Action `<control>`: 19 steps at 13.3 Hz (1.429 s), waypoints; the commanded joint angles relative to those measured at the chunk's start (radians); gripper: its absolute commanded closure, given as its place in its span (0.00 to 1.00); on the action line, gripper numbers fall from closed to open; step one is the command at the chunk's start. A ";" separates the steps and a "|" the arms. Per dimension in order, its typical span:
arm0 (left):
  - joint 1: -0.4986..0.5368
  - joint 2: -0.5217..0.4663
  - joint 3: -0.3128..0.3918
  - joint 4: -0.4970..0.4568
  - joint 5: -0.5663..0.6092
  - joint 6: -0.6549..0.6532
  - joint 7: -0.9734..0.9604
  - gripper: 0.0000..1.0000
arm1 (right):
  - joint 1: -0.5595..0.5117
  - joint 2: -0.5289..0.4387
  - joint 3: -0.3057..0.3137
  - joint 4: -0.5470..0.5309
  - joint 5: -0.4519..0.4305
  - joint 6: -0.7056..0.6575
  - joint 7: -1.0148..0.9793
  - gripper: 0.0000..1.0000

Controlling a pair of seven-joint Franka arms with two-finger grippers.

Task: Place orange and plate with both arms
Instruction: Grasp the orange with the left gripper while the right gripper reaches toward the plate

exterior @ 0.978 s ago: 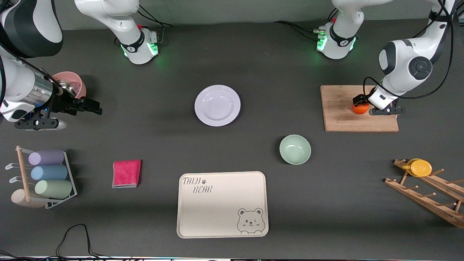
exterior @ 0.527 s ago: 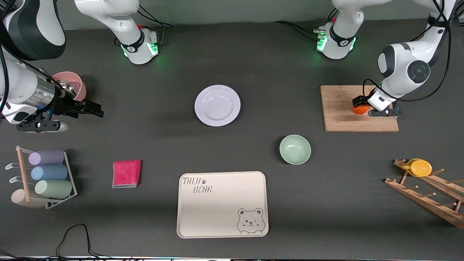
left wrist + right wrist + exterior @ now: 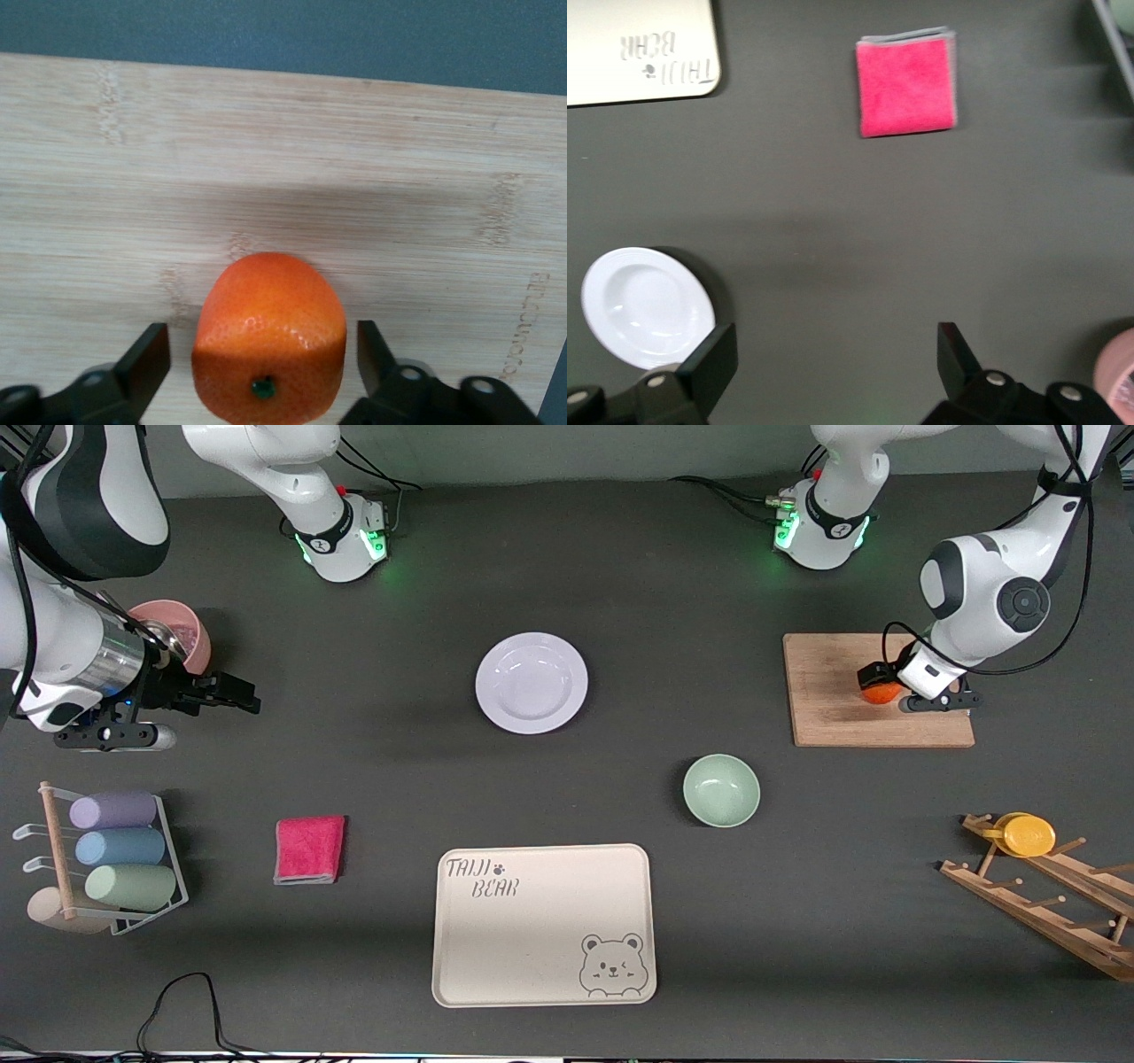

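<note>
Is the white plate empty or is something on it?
Empty. The round glossy white plate shows only bare surface; the small bright orange sits on the wooden board.

Orange (image 3: 268,332) dimpled, slightly shiny; cutting board (image 3: 354,177) matt grained wood; plate (image 3: 532,683) glossy; cloth (image 3: 907,84) fuzzy.

We see a robot lab: four white arms (image 3: 983,593) bolted on a dark tabletop (image 3: 620,584), with cables and staged kitchen props.

Right gripper (image 3: 833,363) over bare dark table (image 3: 833,230), fingers (image 3: 713,359) spread wide, nothing between. White plate (image 3: 647,305) on table. Folded pink cloth (image 3: 907,85) well apart. Cream tray (image 3: 638,49) corner, lettering visible. Pink bowl (image 3: 1116,372) rim at frame corner.
</note>
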 commanded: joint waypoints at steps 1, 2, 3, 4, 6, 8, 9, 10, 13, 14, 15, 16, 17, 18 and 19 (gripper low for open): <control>-0.002 -0.002 -0.005 -0.003 -0.016 0.013 0.004 1.00 | 0.013 -0.005 -0.009 -0.034 0.100 0.034 0.020 0.00; -0.002 -0.012 -0.005 -0.003 -0.018 0.006 0.004 1.00 | 0.014 -0.004 -0.009 -0.042 0.122 0.051 0.020 0.00; -0.002 -0.030 -0.005 0.000 -0.018 -0.003 0.007 1.00 | 0.028 -0.005 -0.009 -0.060 0.128 0.074 0.020 0.00; -0.005 -0.057 -0.009 0.008 -0.018 -0.028 0.007 1.00 | 0.055 -0.005 -0.009 -0.094 0.154 0.114 0.020 0.00; -0.007 -0.132 -0.055 0.053 -0.016 -0.118 0.001 1.00 | 0.063 0.009 -0.005 -0.111 0.176 0.139 0.020 0.00; -0.007 -0.176 -0.074 0.192 -0.016 -0.328 -0.003 1.00 | 0.089 0.041 -0.005 -0.115 0.200 0.142 0.020 0.00; -0.008 -0.176 -0.075 0.300 -0.016 -0.459 -0.004 1.00 | 0.089 0.052 -0.005 -0.120 0.239 0.142 0.020 0.00; -0.010 -0.171 -0.077 0.418 -0.016 -0.578 -0.003 1.00 | 0.088 0.061 -0.008 -0.135 0.283 0.145 0.020 0.00; -0.016 -0.141 -0.100 0.769 -0.021 -0.920 -0.010 1.00 | 0.089 0.053 -0.008 -0.214 0.384 0.217 0.002 0.00; -0.034 -0.125 -0.100 0.869 -0.021 -1.010 -0.016 1.00 | 0.089 0.053 -0.008 -0.227 0.392 0.220 0.001 0.00; -0.044 -0.107 -0.100 0.959 -0.021 -1.074 -0.018 1.00 | 0.089 0.049 -0.009 -0.247 0.432 0.232 -0.039 0.00; -0.051 -0.087 -0.100 1.018 -0.021 -1.114 -0.018 1.00 | 0.088 0.047 -0.014 -0.275 0.502 0.234 -0.106 0.00; -0.062 -0.081 -0.100 1.046 -0.021 -1.145 -0.026 1.00 | 0.088 0.046 -0.040 -0.301 0.573 0.232 -0.172 0.00; -0.092 -0.081 -0.102 1.048 -0.024 -1.149 -0.073 1.00 | 0.088 0.046 -0.064 -0.327 0.623 0.232 -0.231 0.00; -0.149 -0.081 -0.111 1.052 -0.041 -1.152 -0.161 1.00 | 0.086 0.049 -0.072 -0.347 0.668 0.229 -0.292 0.00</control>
